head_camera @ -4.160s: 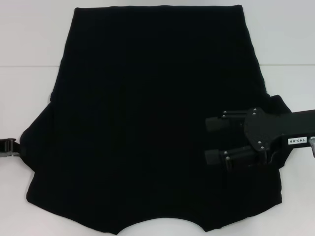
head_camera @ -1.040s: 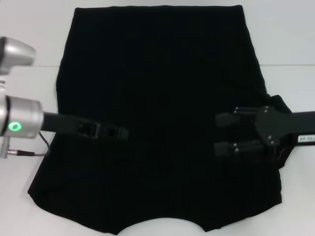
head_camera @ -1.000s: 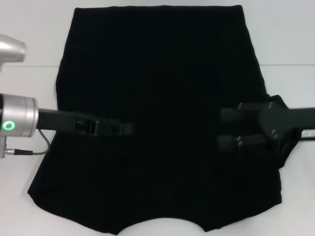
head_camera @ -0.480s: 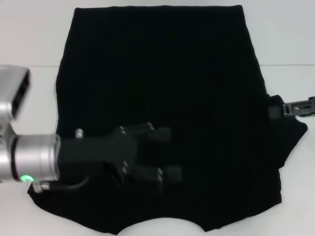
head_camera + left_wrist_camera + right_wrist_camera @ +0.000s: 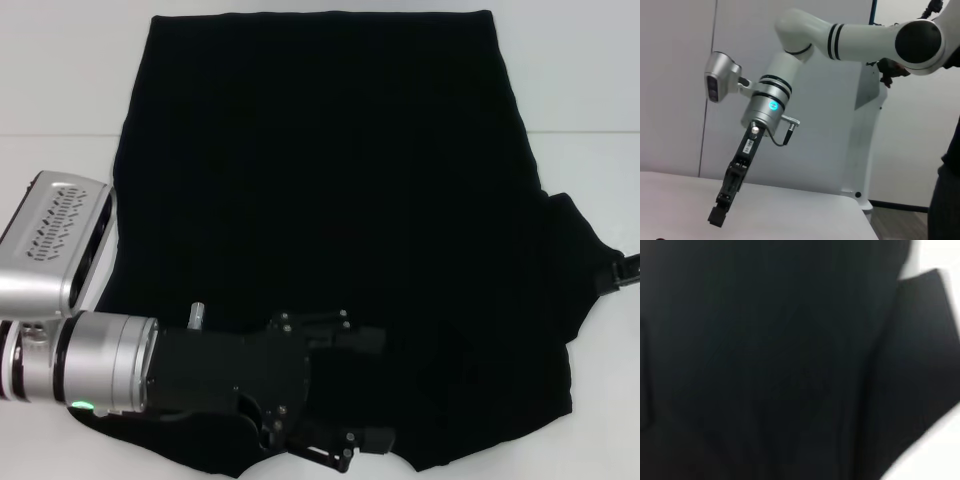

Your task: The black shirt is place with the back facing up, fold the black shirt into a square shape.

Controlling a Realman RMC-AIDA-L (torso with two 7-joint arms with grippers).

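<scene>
Hovering over shirt (image 5: 330, 180) near collar, left tool (image 5: 365, 390) jaws apart; right tool (image 5: 618, 272) state unclear; only left sleeve tucked, length folds remaining.

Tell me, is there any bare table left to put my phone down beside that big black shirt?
Yes. White table shows past the black shirt on its left and right, widest at the far corners. Near the robot it is crowded: the left gripper hovers over the shirt there.

Black shirt (image 5: 330, 200) spread flat on table.
</scene>
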